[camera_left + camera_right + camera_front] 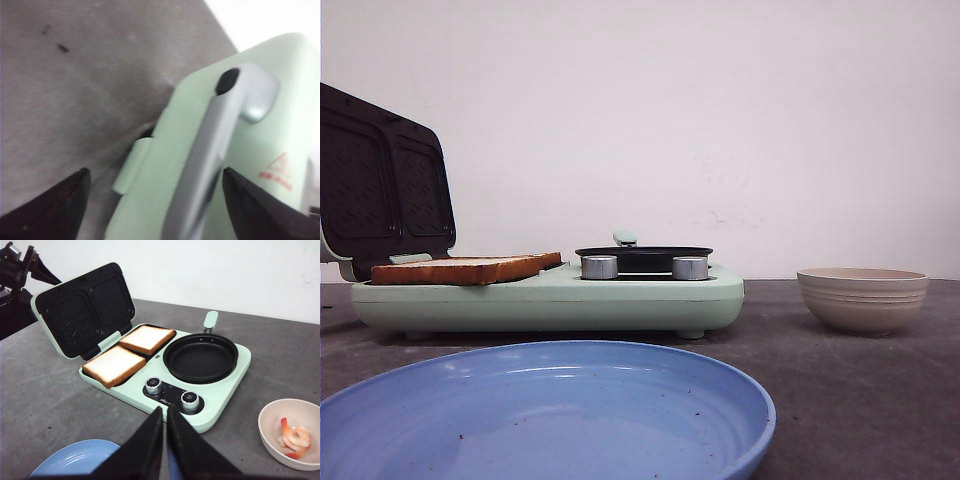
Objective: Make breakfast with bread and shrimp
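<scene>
Bread (pixel 131 353): two thick square slices of white bread with pale faces and golden-brown crusts, laid side by side in the two wells of the pale green breakfast-maker appliance (pixel 220 395). Both slices are seen well beyond the tips of the right gripper (pixel 164 412), whose black fingers are pressed together with nothing between them. From the front, one slice (pixel 466 268) is seen edge-on, resting on the appliance body.

Shrimp (pixel 293 437): small red-orange and pale pieces, held in the round cream ceramic bowl (pixel 273 416), well apart from the right fingertips and off to the side away from the bread.

Lid (pixel 82 310): dark, waffle-patterned inside, hinged and standing open behind the bread.

Round black frying pan (pixel 201 358): seated on the appliance beside the bread wells, beyond two silver knobs (pixel 190 400), which are the items nearest the right fingertips.

Left gripper (pixel 155 200): black fingers (pixel 55 205) held wide apart, astride the silver-grey handle (pixel 210 150) on the lid's pale green outer shell; contact cannot be told, the view being blurred.

Blue ceramic plate (pixel 545 415): shallow, standing on the grey table (pixel 850 400) in front of the appliance.
</scene>
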### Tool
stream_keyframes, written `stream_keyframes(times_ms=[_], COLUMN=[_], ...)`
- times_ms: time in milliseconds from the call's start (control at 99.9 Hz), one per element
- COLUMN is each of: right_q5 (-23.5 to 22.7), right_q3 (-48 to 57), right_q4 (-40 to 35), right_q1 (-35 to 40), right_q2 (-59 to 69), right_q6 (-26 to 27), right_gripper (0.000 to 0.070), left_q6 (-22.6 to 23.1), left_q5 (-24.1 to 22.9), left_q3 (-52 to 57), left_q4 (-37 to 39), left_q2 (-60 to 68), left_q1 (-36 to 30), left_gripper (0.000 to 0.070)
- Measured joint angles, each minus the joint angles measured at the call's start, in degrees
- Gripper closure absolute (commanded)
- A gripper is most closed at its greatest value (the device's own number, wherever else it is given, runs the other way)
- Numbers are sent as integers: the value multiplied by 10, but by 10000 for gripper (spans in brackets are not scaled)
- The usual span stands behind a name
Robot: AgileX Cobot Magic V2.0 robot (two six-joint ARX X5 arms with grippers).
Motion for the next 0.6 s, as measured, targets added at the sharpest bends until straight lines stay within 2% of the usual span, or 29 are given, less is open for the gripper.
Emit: stream_keyframes(times_ms=[210, 350, 601], right_q5=[15, 28, 47], right_q3=[0, 0, 0], right_q4=[0, 0, 0], right_q1=[0, 0, 0], right_q2=[0, 0, 0], right_q6=[2, 4, 3], right_gripper=[696, 696, 696], left_q6=[-25, -31, -8], left_q5=[40, 56, 80], left_q3=[0, 0, 0], left_q4=[27, 31, 40], left_q2=[18, 18, 18], left_q1=[-6, -9, -12], left_gripper=[491, 700, 700])
